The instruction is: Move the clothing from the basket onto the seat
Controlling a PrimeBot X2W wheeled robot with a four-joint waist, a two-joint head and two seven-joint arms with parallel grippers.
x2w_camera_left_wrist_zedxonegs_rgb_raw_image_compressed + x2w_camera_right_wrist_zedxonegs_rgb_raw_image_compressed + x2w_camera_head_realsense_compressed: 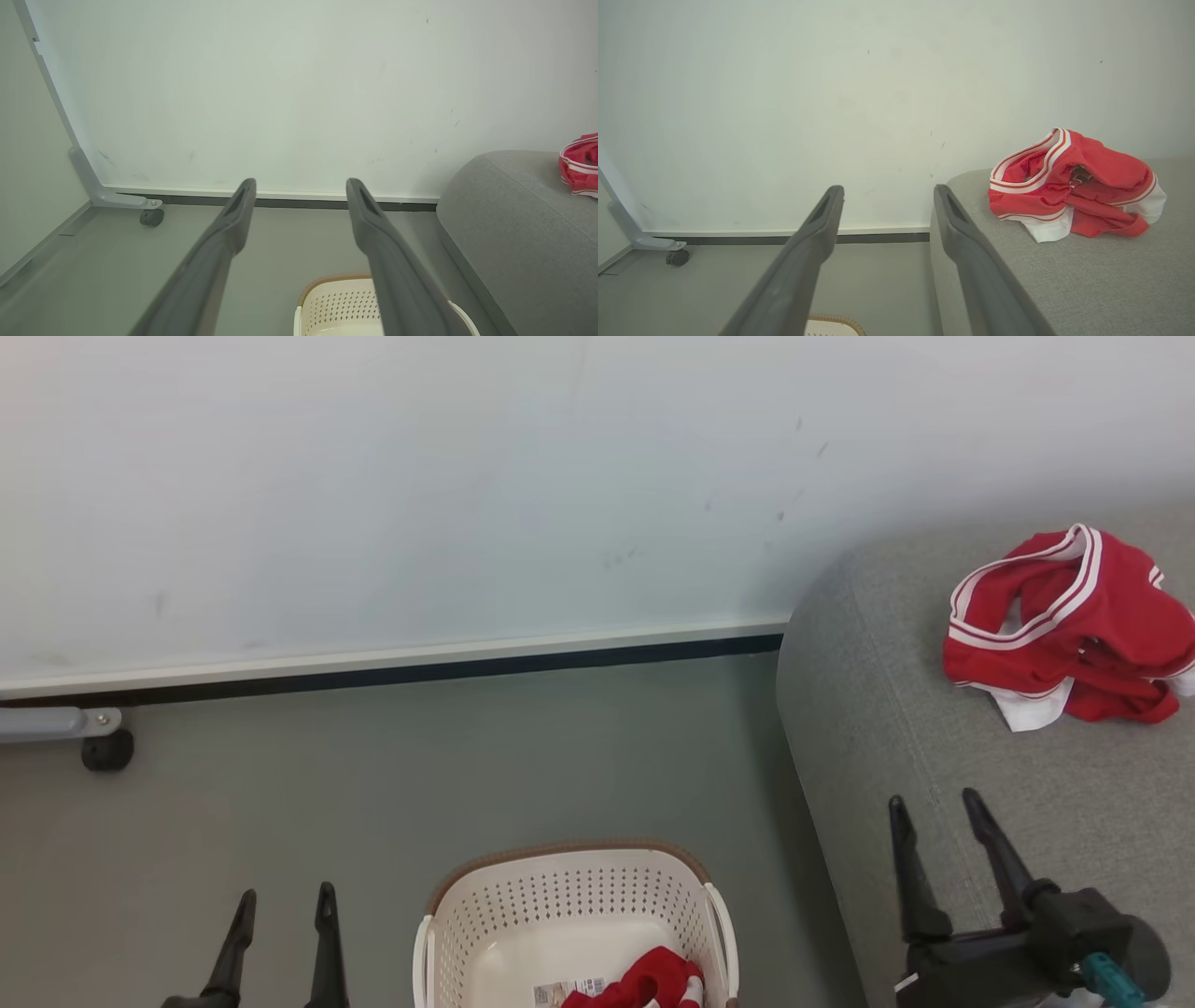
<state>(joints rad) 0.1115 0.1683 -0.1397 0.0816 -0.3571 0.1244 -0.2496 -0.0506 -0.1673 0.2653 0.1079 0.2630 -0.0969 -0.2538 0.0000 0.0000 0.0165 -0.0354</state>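
Note:
One red garment with white trim lies crumpled on the grey seat, also visible in the right wrist view as the red garment on the seat. A second red garment sits low in the cream basket beside a barcode sticker, cut off by the frame's bottom edge. My right gripper stands open over the seat's near left part, empty. My left gripper is open above the floor, left of the basket, empty. The basket rim peeks between the left fingers.
A white wall panel with a dark base strip runs across the back. A grey caster leg with a black wheel stands at the left on the grey-green floor. The seat's rounded edge rises just right of the basket.

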